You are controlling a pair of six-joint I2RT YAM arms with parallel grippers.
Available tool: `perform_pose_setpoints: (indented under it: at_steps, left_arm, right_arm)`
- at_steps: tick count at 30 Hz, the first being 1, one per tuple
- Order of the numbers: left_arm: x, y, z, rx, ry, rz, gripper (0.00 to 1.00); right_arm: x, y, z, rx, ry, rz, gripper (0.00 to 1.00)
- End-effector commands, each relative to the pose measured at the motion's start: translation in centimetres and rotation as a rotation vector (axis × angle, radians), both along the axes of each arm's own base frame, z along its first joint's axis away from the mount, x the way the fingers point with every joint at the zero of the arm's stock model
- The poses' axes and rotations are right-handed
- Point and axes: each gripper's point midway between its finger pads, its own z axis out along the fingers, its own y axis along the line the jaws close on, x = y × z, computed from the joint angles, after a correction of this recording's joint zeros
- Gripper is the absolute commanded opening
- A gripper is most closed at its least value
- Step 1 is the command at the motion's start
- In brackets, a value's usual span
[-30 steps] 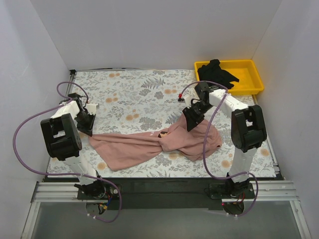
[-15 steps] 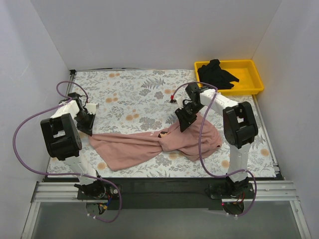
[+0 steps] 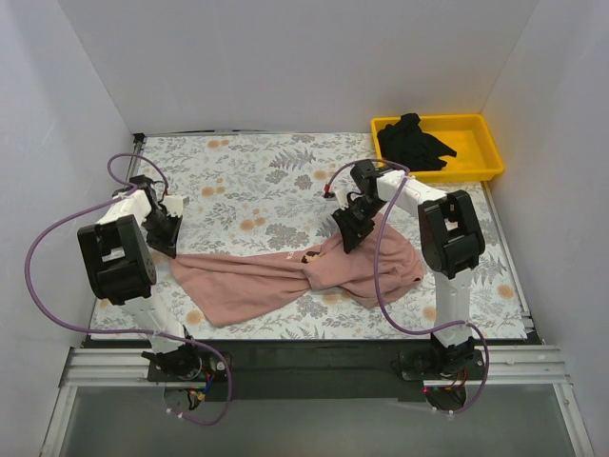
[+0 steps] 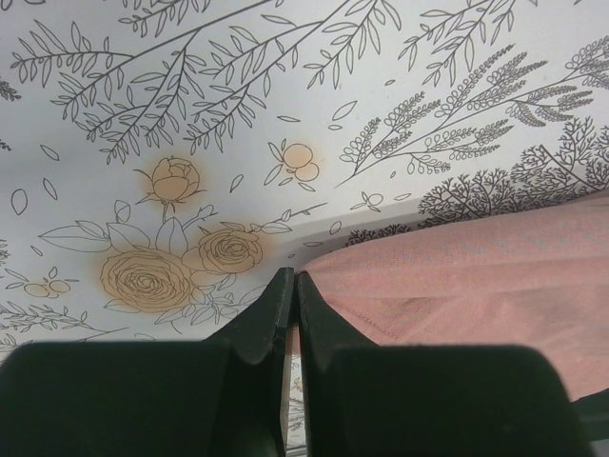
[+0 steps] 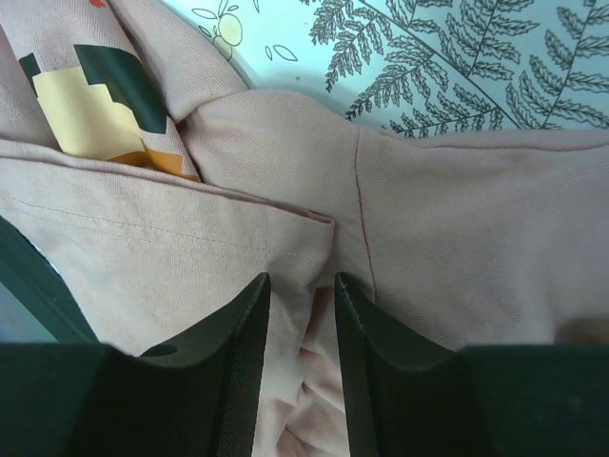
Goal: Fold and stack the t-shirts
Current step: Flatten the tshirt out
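The pink shirt lies in a long, crumpled band across the near part of the tabletop, which has a flower pattern. It runs from the left arm over to the right arm. Its left part is wide and fairly flat. In the middle it is twisted thin. Its right part is bunched up in a big lump close to the right arm.

The left end effector is down at the far left end of the pink shirt. Its two fingers are pressed tight together. The edge of the shirt comes right up to the tips, and a thin bit of pink shows between them, so it is pinching the edge. In the left wrist view the rest of the cloth spreads out to the right of the fingers, flat on the tabletop.

The right end effector is down on the far side of the lump. Its fingers are about a third of the way apart. A fold of pink cloth lies between the fingers, with room left beside it. It is not squeezing the fold. Just past the fingers there is a seam. Up to the left, a print with yellow, dark green and orange shapes peeks out between folds.

The black shirt sits in a heap in the yellow bin at the far right corner, well apart from the pink shirt.
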Motion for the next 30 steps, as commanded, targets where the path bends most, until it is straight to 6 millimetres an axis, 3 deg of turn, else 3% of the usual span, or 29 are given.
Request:
perform_pose_setpoints:
  at_steps: [1, 3, 6, 8, 17, 21, 24, 25, 28, 30]
  left_arm:
    - [0.9, 0.2, 1.0, 0.000, -0.044, 0.001, 0.00]
    - [1.0, 0.2, 1.1, -0.003, -0.047, 0.003, 0.00]
    - [1.4, -0.2, 1.6, -0.026, -0.063, 0.004, 0.00]
    - [1.9, -0.4, 2.6, -0.047, -0.078, 0.016, 0.00]
    - [4.9, -2.4, 7.7, -0.210, -0.201, 0.051, 0.00]
    - [6.6, -2.9, 11.2, -0.240, -0.315, 0.053, 0.00]
    - [8.5, -3.1, 14.2, -0.267, -0.406, 0.079, 0.00]
    - [9.6, -3.1, 16.0, -0.275, -0.449, 0.098, 0.00]
    - [11.0, -3.0, 18.2, -0.288, -0.508, 0.118, 0.00]
    - [11.5, -3.2, 18.7, -0.307, -0.506, 0.116, 0.00]
  right_arm:
    - [1.2, 0.6, 1.3, 0.012, -0.034, -0.022, 0.40]
    - [1.1, 0.8, 1.4, 0.026, -0.026, -0.019, 0.36]
    - [0.7, 1.8, 2.9, 0.106, -0.025, 0.000, 0.10]
    - [0.8, 2.4, 4.7, 0.161, -0.049, 0.014, 0.01]
    - [4.2, 1.0, 13.6, 0.254, -0.322, 0.006, 0.01]
    - [6.1, 1.0, 18.9, 0.289, -0.489, 0.007, 0.01]
    - [7.3, 0.8, 21.9, 0.295, -0.588, -0.002, 0.01]
    - [8.2, 0.6, 23.8, 0.298, -0.647, -0.013, 0.01]
    - [9.8, -0.2, 26.8, 0.299, -0.754, -0.052, 0.01]
    - [10.2, -0.3, 27.1, 0.292, -0.776, -0.050, 0.01]
